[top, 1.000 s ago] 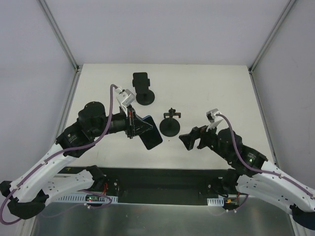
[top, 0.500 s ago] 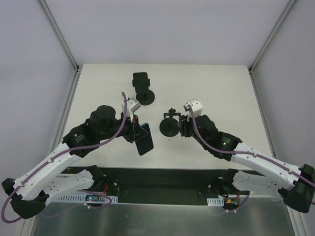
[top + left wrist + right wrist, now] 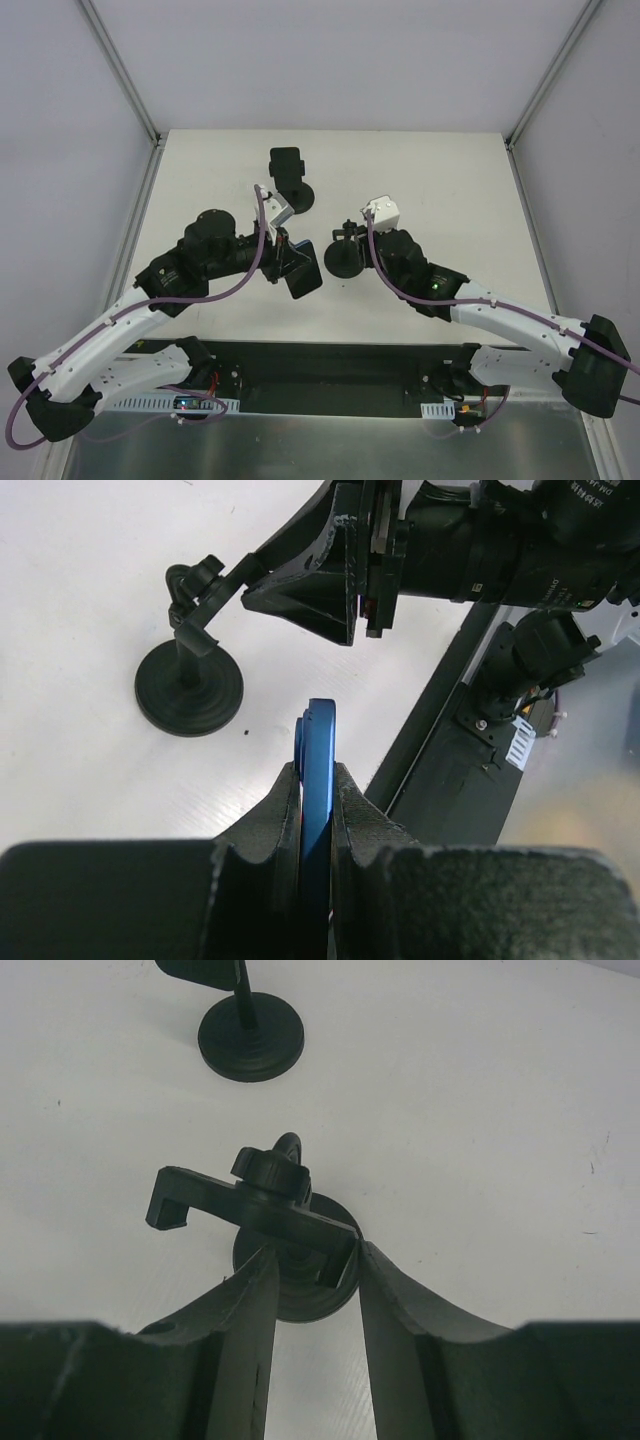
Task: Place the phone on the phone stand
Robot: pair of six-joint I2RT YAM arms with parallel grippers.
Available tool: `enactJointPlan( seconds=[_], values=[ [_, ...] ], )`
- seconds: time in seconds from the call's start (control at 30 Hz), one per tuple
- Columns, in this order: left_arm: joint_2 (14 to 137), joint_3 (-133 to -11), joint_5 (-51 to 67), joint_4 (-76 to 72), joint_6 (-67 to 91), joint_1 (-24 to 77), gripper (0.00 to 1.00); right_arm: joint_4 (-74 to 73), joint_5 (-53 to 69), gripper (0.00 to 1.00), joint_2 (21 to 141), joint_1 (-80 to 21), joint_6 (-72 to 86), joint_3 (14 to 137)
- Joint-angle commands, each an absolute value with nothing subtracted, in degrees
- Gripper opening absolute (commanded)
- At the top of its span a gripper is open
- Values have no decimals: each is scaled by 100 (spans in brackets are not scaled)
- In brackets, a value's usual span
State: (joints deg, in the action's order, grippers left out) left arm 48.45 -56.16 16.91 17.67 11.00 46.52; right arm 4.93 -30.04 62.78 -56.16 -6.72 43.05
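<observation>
The phone [image 3: 318, 742], blue at the edge and dark on its face, stands on edge between the pads of my left gripper [image 3: 316, 772], which is shut on it. From above, the phone [image 3: 302, 276] hangs just left of the phone stand [image 3: 343, 260], a small black stand with a round base and a hooked cradle bar [image 3: 235, 1200]. My right gripper [image 3: 315, 1250] is closing around the right end of that bar, not yet gripping it. The left wrist view shows the stand [image 3: 190, 685] upright with the right gripper [image 3: 262, 578] closing on its top.
A second black stand [image 3: 290, 180] with a wider holder on top sits at the back of the white table [image 3: 450, 180], also visible in the right wrist view [image 3: 250, 1035]. A black rail [image 3: 330, 365] runs along the near edge.
My right arm swung left to the phone stand and its jaws began to close on the cradle bar. My left arm lowered the phone a little.
</observation>
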Motion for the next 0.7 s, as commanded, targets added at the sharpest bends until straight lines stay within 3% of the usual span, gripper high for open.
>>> enactJointPlan(
  seconds=[0.0, 0.5, 0.67],
  values=[
    [4930, -5695, 1977, 1020, 730, 4685, 0, 1010, -3296, 38, 6310, -5590, -773, 4228],
    [5203, -5818, 2109, 782, 448, 4685, 0, 1336, -3015, 32, 6451, -5291, -756, 4052],
    [5343, -5880, 2197, 686, 290, 4685, 0, 1512, -2831, 18, 6416, -5229, -835, 3990]
  ],
)
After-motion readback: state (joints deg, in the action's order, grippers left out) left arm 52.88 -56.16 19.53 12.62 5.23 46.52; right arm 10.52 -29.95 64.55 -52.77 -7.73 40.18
